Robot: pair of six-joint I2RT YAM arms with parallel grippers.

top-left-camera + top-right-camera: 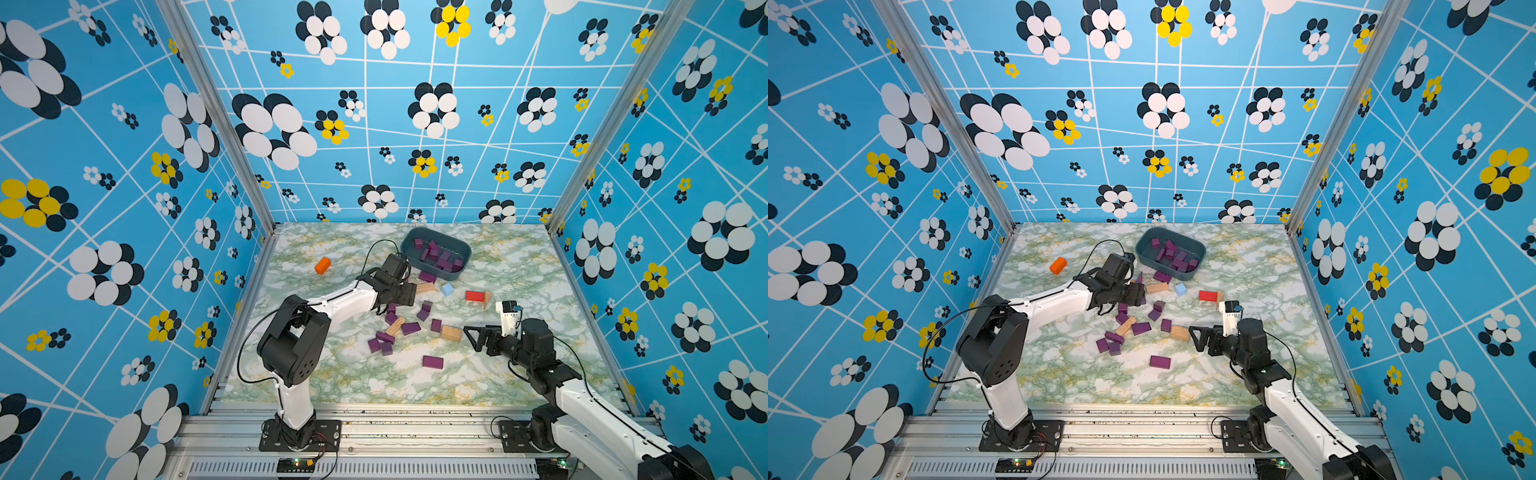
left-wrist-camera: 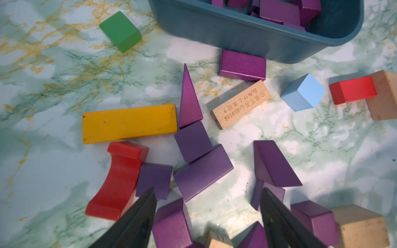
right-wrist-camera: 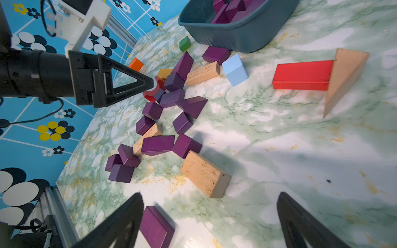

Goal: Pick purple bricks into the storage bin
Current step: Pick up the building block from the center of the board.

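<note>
1. The left gripper (image 2: pixel 208 192) hangs low over a cluster of purple bricks (image 2: pixel 202 171) on the marbled table (image 1: pixel 332 374). Its fingers stand apart, with nothing caught between them.
2. The right gripper (image 3: pixel 210 194) sits off to the right of the pile, fingers spread wide and empty (a lone purple bar (image 3: pixel 155 227) lies just beside one finger).
3. The storage bin (image 1: pixel 410 249) stands toward the far side of the table, with a heap of purple bricks inside.
4. One purple block (image 2: pixel 241 64) lies on the table just beside the bin's outer wall.
5. The other purple bricks lie loose between the two arms, mixed with tan blocks (image 1: pixel 451 332) and close to a yellow bar (image 2: pixel 129 123), a red arch (image 2: pixel 116 182) and a light-blue cube (image 2: pixel 303 92).
</note>
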